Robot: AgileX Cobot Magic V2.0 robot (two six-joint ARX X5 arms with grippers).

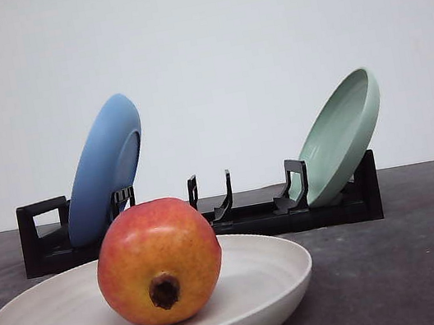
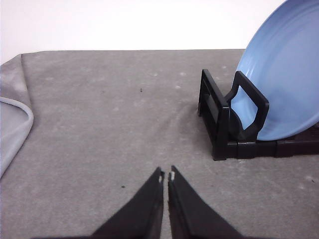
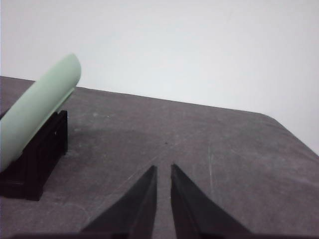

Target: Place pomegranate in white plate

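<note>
The pomegranate (image 1: 159, 261), red with yellow-orange patches and a dark calyx stub facing the camera, rests inside the white plate (image 1: 277, 273) at the front left of the table. No gripper touches it. My left gripper (image 2: 166, 176) hovers over bare grey table with its black fingertips nearly together and nothing between them. My right gripper (image 3: 163, 169) is likewise shut and empty above the table, its fingers a narrow slit apart.
A black dish rack (image 1: 251, 215) stands behind the white plate. A blue plate (image 1: 105, 168) leans in its left end and a pale green plate (image 1: 341, 133) in its right end. The rack's end (image 2: 224, 124) is right of my left gripper. A grey cloth edge (image 2: 12, 124) lies at the left.
</note>
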